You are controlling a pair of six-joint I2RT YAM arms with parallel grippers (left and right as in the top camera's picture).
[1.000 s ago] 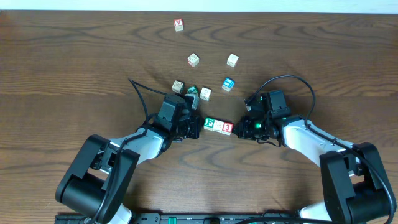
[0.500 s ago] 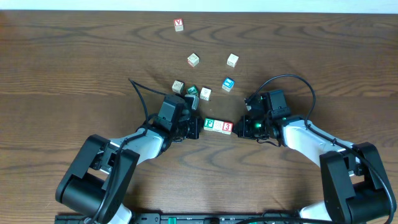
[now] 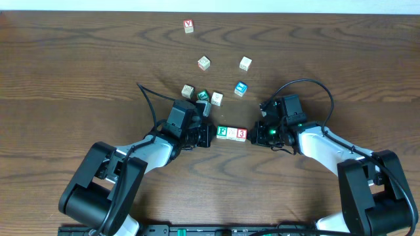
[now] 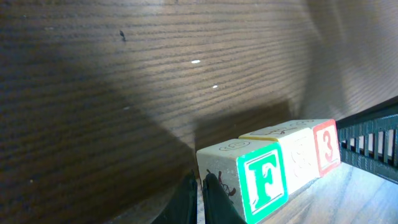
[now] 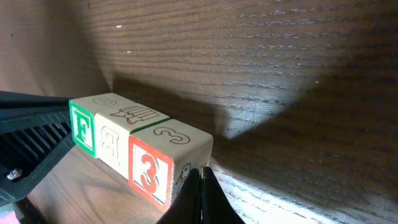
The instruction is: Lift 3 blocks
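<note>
Shifted slightly toward the right tool (image 3: 252, 136), the green F block (image 3: 222, 132), pale block (image 3: 232, 133) and red 3 block (image 3: 241, 134) formed a touching row squeezed between it and the left tool (image 3: 209, 136), both closed empty.

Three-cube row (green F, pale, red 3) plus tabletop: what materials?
Green-faced F cube, pale middle cube, red-faced 3 cube: likely wood, matte pale sides, painted faces. Dark brown table: wood or laminate, slight sheen; grain lines, glints.
</note>
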